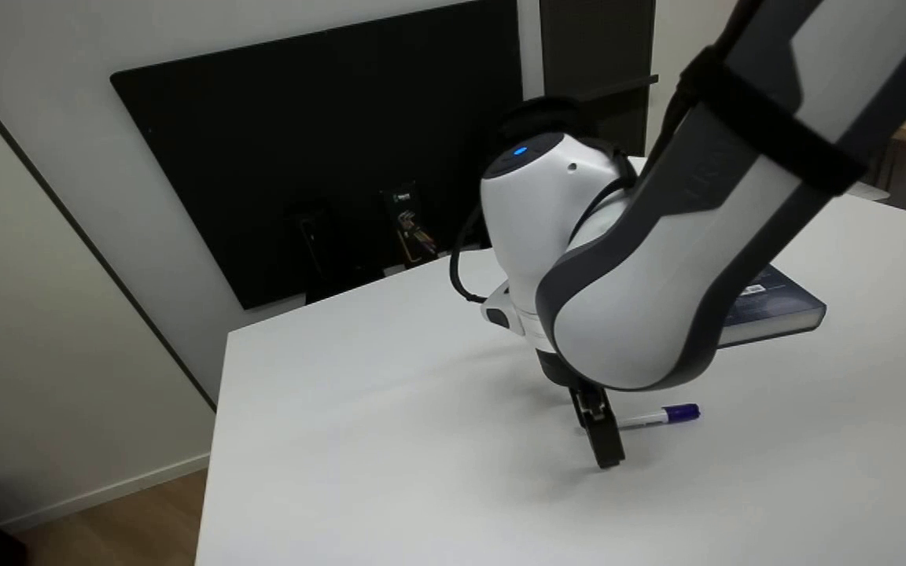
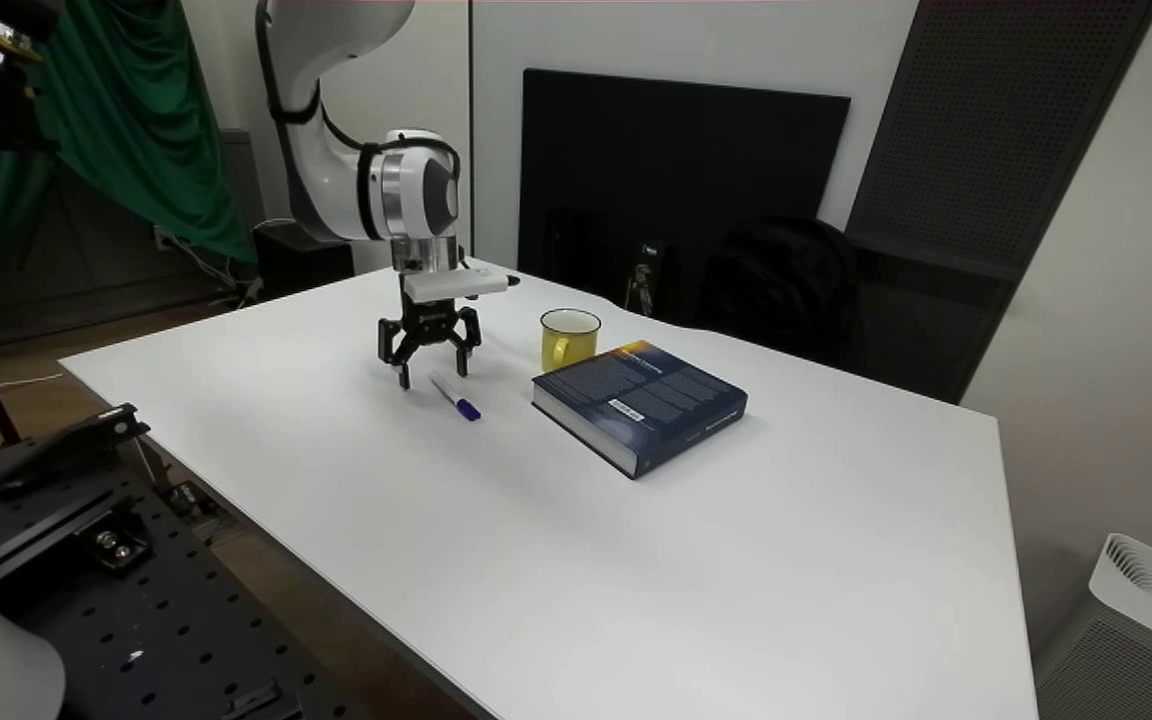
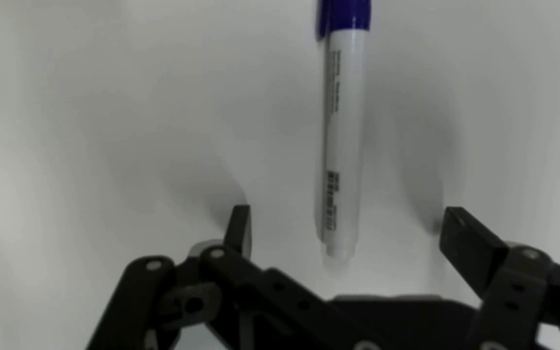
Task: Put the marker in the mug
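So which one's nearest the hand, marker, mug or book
The blue-capped white marker: its capless end shows between the fingers of the open hand; the yellow mug and blue book sit farther off.

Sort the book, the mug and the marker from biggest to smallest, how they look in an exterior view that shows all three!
1. Book, biggest by far
2. Mug, much smaller
3. Marker, thin and smallest

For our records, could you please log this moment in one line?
gripper: open, straddling blue-capped marker on table | grasp: none | yellow mug: upright beside blue book
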Controlling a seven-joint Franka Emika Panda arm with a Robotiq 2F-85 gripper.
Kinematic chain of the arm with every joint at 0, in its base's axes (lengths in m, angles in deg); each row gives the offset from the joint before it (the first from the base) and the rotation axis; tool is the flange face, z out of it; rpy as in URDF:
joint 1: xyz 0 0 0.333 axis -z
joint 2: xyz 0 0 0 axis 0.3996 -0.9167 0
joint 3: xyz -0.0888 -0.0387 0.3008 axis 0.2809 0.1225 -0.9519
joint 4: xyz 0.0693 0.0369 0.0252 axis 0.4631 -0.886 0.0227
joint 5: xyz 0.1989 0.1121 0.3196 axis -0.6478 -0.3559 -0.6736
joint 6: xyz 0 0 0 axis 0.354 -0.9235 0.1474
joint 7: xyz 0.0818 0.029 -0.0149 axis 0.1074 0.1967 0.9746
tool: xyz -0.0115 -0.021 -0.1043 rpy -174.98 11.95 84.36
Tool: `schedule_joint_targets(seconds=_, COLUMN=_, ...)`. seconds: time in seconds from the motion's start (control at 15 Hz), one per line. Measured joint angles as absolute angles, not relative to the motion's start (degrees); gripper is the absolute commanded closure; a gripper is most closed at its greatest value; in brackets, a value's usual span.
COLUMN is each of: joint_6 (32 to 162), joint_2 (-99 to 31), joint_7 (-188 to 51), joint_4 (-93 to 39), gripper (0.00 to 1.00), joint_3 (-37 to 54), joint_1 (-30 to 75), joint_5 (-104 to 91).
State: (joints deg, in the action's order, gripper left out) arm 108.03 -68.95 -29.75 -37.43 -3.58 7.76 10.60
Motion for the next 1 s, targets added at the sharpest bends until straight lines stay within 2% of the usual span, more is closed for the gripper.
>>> schedule_joint_targets(seconds=0.67, joint_6=105.6, joint_2=-69.1, joint_7=-32.5, joint_4=-34.9, gripper=0.96, joint_3=-3.5, joint_1=6.8, joint_5=11.1)
schedule_joint_targets(seconds=0.73, joint_6=105.6, joint_2=-69.1, joint_7=-32.6, joint_4=-34.8, gripper=1.00, joint_3=-3.5, joint_1=7.0, joint_5=11.1)
schedule_joint_targets(seconds=0.87, joint_6=105.7, joint_2=-69.1, joint_7=-32.9, joint_4=-34.8, gripper=0.96, joint_3=-3.5, joint_1=7.6, joint_5=11.1)
schedule_joint_targets(seconds=1.0, joint_6=105.7, joint_2=-69.1, joint_7=-33.1, joint_4=-34.8, gripper=0.96, joint_3=-3.5, joint_1=8.6, joint_5=10.9)
